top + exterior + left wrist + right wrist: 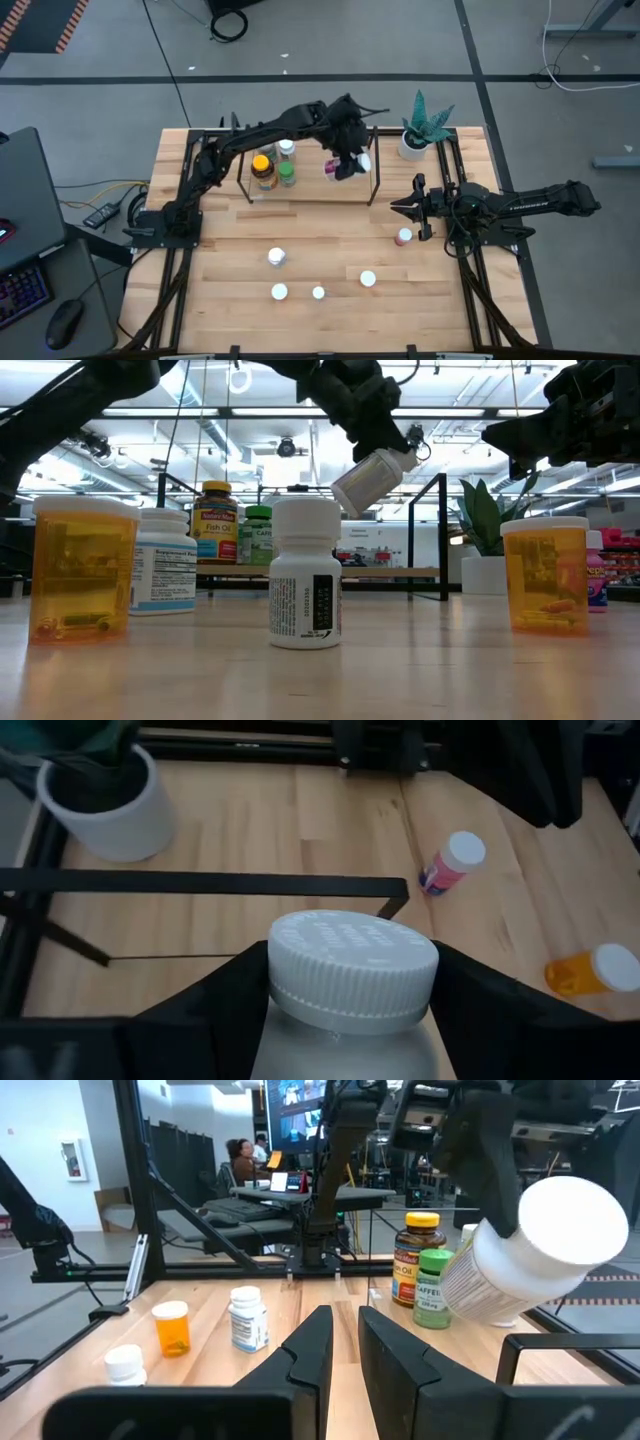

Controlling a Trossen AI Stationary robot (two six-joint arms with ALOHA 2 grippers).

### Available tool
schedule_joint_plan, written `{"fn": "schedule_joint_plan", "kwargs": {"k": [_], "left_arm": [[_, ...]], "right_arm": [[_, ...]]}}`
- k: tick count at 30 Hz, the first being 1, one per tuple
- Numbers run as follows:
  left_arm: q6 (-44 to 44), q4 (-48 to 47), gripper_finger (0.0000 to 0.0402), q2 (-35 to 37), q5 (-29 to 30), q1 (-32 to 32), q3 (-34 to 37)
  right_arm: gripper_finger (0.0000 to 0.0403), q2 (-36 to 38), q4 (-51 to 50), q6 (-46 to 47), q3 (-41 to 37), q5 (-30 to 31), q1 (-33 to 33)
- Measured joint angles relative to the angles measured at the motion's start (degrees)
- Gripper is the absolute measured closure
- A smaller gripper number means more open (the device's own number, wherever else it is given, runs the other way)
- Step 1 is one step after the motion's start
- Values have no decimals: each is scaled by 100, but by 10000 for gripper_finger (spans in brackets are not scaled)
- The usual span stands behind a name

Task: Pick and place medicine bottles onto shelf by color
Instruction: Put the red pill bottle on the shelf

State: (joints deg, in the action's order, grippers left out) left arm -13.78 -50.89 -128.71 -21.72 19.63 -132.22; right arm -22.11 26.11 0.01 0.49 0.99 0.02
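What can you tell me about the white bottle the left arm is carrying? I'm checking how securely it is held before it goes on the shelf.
The white-capped, white plastic medicine bottle is a round bottle with a ribbed screw cap and a printed label on its body. It hangs tilted in the air above the light-wood shelf framed by black metal rods, cap pointing away from the arm. The left gripper has its jaws closed on the bottle's sides just below the cap. Nothing else touches it.
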Motion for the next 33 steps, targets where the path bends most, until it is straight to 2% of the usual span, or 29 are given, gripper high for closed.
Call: {"fn": "schedule_joint_plan", "kwargs": {"k": [8, 23, 26, 30, 33], "left_arm": [[-299, -80, 158, 161, 55, -310, 2], [-142, 1569, 153, 1021, 292, -668, 0], [-26, 1946, 155, 1171, 355, -735, 0], [17, 2258, 154, 1337, 588, -826, -5], [117, 2541, 151, 1358, 756, -871, -5]], "right_arm": [[341, 0, -1, 0, 0, 0, 1], [341, 0, 15, 16, 0, 0, 1], [341, -4, 363, 129, 0, 6, -1], [341, 0, 1305, -69, 126, 57, -16], [341, 0, 1113, -193, 589, 370, -16]]}}
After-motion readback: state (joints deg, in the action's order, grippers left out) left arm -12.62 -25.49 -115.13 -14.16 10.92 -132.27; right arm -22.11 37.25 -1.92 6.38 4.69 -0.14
